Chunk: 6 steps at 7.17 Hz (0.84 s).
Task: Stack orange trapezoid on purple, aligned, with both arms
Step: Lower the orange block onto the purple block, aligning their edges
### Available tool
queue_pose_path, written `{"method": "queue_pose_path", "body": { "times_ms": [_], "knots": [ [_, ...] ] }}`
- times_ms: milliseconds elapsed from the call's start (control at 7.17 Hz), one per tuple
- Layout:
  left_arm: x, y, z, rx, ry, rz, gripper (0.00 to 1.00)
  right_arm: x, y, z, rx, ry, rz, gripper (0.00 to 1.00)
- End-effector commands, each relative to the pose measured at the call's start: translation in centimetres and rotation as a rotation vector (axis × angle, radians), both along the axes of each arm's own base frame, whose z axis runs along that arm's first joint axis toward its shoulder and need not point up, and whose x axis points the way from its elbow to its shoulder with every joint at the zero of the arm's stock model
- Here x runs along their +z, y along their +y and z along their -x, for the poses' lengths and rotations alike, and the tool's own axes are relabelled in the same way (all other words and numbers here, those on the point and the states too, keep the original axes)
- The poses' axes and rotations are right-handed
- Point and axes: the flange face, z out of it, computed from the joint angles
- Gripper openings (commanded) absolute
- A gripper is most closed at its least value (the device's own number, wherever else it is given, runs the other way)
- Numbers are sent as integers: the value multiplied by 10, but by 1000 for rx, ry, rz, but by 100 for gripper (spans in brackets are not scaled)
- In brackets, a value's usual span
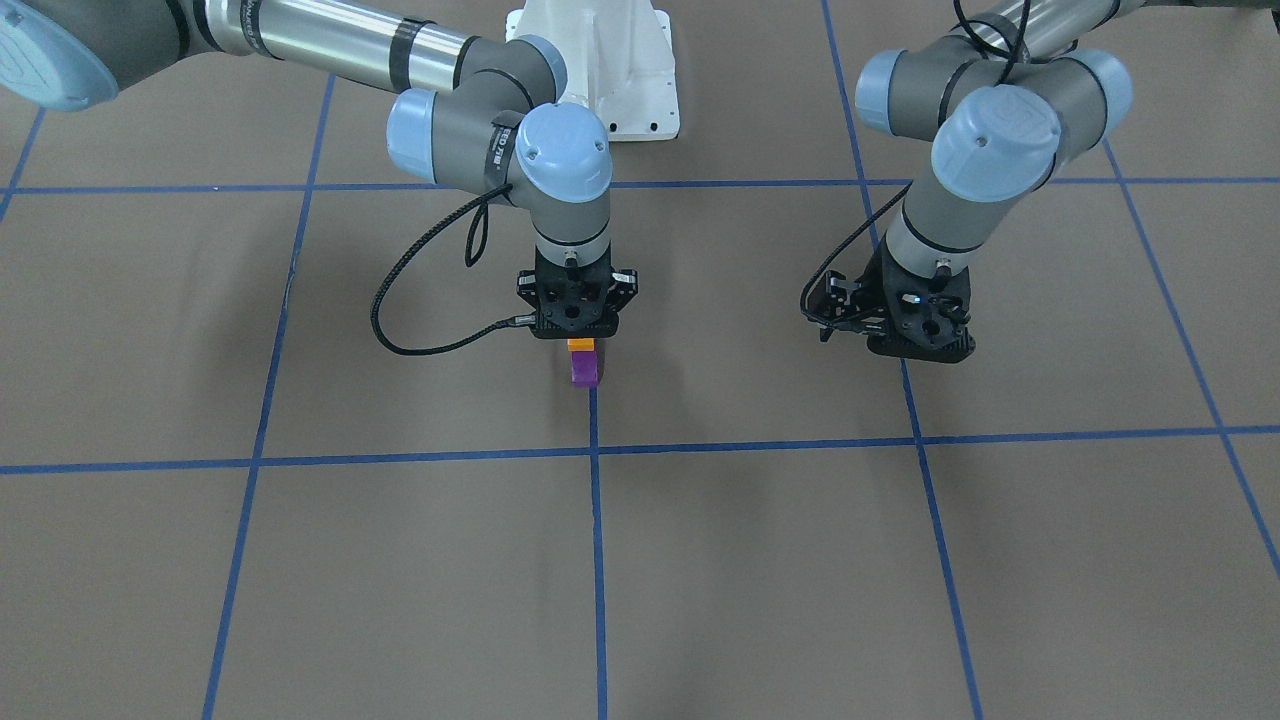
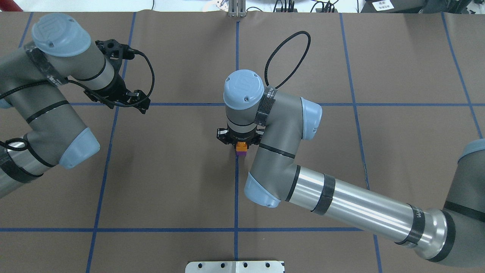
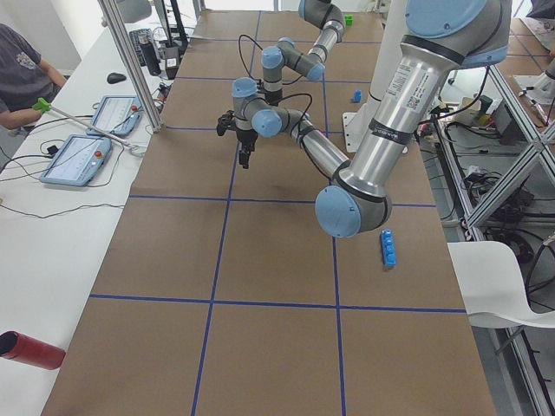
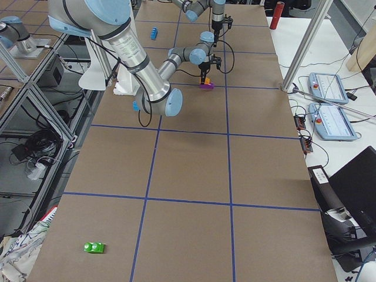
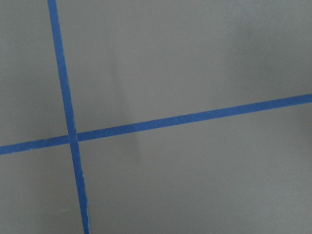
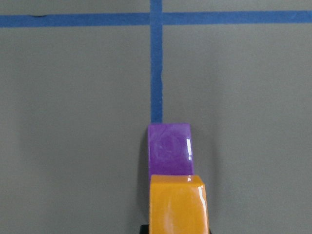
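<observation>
Right wrist-mounted view: right arm (image 2: 280, 125) jaws grip the orange trapezoid (image 6: 178, 204) directly above the purple (image 6: 169, 148); seating and release likely remain. Left arm (image 2: 57, 113) hangs well apart from purple, jaws' state indeterminable.

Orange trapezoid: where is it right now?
The orange trapezoid is near the front-facing view's centre, in the right claw, directly atop the purple block, which stands on a blue tape line.

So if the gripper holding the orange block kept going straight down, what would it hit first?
The purple block, most likely. The right gripper points straight down with the orange trapezoid in its grip, and the purple block sits directly beneath. Whether the two already touch is unclear.
</observation>
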Motion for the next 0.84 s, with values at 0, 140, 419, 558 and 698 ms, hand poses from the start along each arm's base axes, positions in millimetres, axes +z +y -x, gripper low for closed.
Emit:
{"method": "queue_pose_path", "body": {
  "times_ms": [0,140,419,558,698],
  "knots": [
    [-3,2,1,-6,1,7,100,1,1,1,-1,2,-1,5],
    [-3,2,1,-7,1,8,100,1,1,1,-1,2,-1,17],
    [-4,2,1,-7,2,7,100,-1,2,1,-1,-2,-2,100],
    [-4,3,0,-6,2,7,100,-2,1,0,-1,-5,-4,100],
    [-4,3,0,-6,2,7,100,-12,-1,-9,5,-27,-13,100]
  ]
}}
